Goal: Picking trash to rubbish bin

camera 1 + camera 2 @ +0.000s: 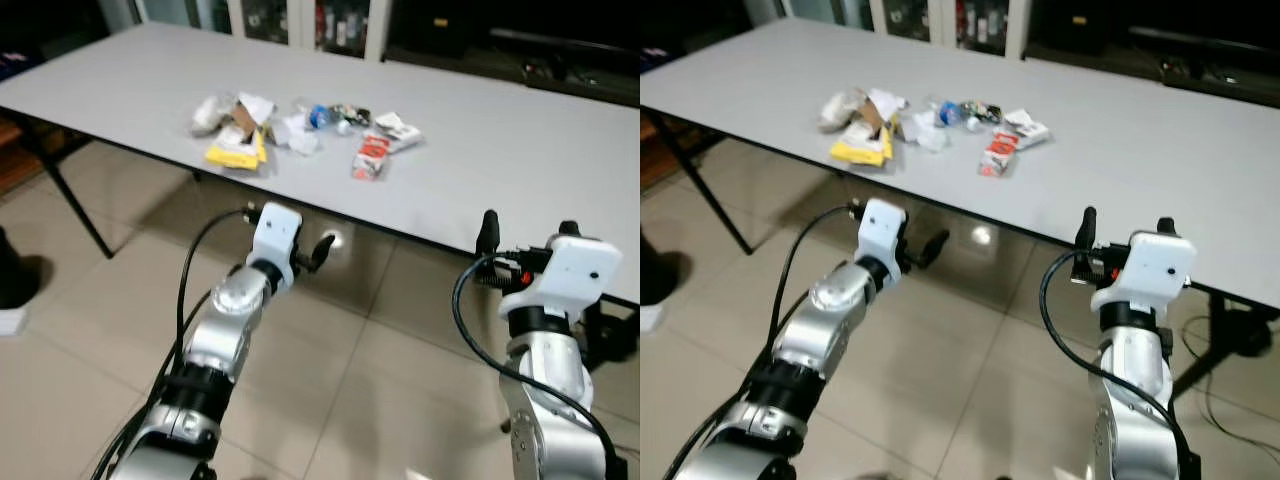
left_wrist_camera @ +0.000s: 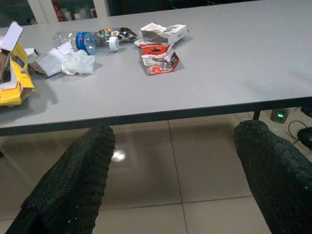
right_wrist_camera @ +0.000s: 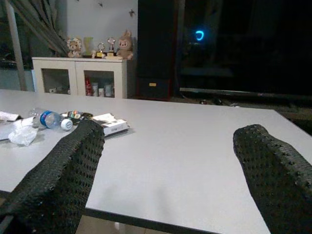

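Note:
A heap of trash lies on the grey table [image 1: 520, 150]: a yellow packet [image 1: 235, 155], crumpled white paper [image 1: 210, 113], a plastic bottle with a blue label [image 1: 318, 116], a red-and-white packet [image 1: 371, 157] and a small white box [image 1: 397, 130]. My left gripper [image 2: 173, 180] is open and empty, held in front of the table's near edge and facing the heap. My right gripper [image 3: 165, 180] is open and empty too. It stands at the table's edge, to the right of the trash, above tabletop height.
A black table leg [image 1: 75, 205] slants down at the left. A dark object [image 1: 15, 280] rests on the tiled floor at the far left. Cables and a dark object [image 1: 610, 335] lie under the table at the right. Cabinets [image 3: 83, 73] line the far wall.

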`<state>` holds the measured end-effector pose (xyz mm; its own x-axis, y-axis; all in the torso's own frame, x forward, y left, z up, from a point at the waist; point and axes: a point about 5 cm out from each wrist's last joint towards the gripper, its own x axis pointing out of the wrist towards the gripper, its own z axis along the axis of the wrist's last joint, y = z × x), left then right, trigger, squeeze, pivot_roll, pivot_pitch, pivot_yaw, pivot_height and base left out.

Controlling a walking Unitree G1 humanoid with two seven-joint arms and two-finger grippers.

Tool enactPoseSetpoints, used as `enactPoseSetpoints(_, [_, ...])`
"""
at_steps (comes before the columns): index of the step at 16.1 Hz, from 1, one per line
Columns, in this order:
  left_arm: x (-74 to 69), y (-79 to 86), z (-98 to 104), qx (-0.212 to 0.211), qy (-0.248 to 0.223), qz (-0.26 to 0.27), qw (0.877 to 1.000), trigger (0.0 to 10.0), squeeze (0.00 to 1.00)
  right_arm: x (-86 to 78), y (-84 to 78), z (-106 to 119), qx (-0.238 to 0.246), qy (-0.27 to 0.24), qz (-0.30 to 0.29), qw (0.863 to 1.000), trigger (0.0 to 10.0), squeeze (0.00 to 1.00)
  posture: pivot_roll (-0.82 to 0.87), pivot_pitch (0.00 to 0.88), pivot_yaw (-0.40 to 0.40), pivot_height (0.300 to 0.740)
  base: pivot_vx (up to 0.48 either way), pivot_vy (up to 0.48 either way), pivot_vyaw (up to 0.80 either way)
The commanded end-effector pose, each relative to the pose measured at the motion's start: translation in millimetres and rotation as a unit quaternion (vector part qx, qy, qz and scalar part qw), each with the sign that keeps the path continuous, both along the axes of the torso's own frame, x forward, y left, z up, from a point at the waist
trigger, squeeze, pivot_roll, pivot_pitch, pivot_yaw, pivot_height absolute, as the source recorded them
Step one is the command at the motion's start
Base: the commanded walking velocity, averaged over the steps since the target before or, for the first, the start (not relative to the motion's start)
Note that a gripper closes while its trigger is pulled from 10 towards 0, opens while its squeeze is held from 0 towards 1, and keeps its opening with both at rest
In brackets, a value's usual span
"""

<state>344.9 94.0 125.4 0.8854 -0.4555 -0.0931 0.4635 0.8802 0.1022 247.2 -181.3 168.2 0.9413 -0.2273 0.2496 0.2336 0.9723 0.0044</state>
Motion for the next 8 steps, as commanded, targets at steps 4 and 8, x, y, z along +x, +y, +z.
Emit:
enactPoseSetpoints(4, [2.1,-9.9,1.2,0.0,0.008,-0.024,1.0,10.0,0.0,0.2,-1.0,-0.5,0.006,-0.009,-0.011,1.0,10.0,0.0,0.19,0.043,0.062,0.74,0.0,0.0,0.0])
enactPoseSetpoints(8, [2.7,-12.0,-1.1,-0.006,0.013,-0.024,1.0,10.0,0.0,1.1,-2.0,2.2,-0.001,-0.013,-0.012,1.0,10.0,0.0,0.17,0.045,0.043,0.74,0.0,0.0,0.0])
